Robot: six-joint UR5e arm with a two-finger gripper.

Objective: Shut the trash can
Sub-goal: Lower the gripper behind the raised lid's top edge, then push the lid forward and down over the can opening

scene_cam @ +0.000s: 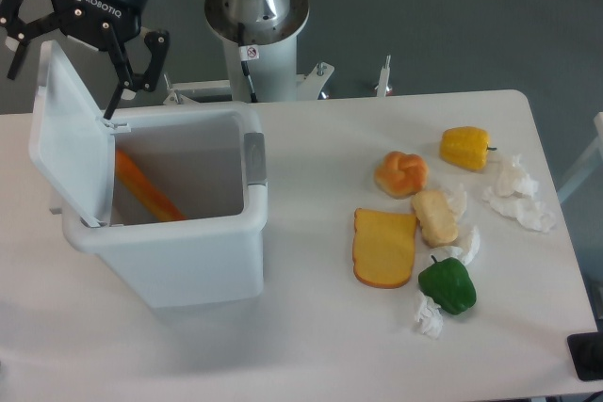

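At the left of the frame the trash can (179,233) is seen on the white surface (320,336), its lid (66,143) raised upright at its left edge. At upper left the gripper (64,68) is held with jaws spread open, straddling the lid's top edge.
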